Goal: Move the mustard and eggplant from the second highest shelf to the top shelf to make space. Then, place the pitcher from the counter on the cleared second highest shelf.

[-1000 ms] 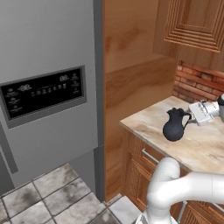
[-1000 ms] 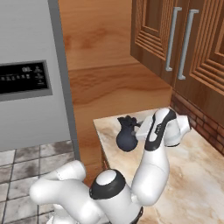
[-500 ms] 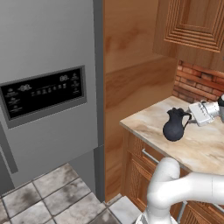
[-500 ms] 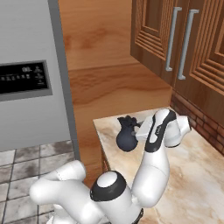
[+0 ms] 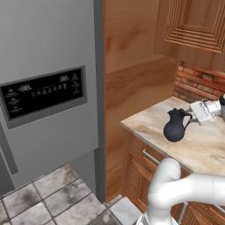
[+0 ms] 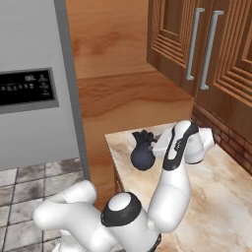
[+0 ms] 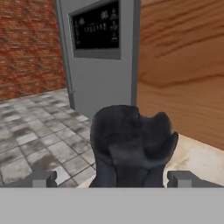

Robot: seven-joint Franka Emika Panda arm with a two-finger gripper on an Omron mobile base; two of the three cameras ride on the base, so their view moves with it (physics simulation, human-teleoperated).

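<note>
— Claw (image 7: 112, 178) first: how is it?
— Its two tips are wide apart, one on each side of the pitcher (image 5: 176, 126), not squeezing it.
— Where is the pitcher?
— Standing up on the counter (image 5: 206, 147), near the edge.
— And past the pitcher?
— The grey fridge door (image 5: 48, 88), shut, with a wooden panel (image 7: 181, 65) beside it.

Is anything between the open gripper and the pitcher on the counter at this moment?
Nothing visible. In the hand view the pitcher sits straight ahead between the spread fingertips, with no other object in the gap. The left base view shows the gripper level with the pitcher's handle side on the counter.
</note>
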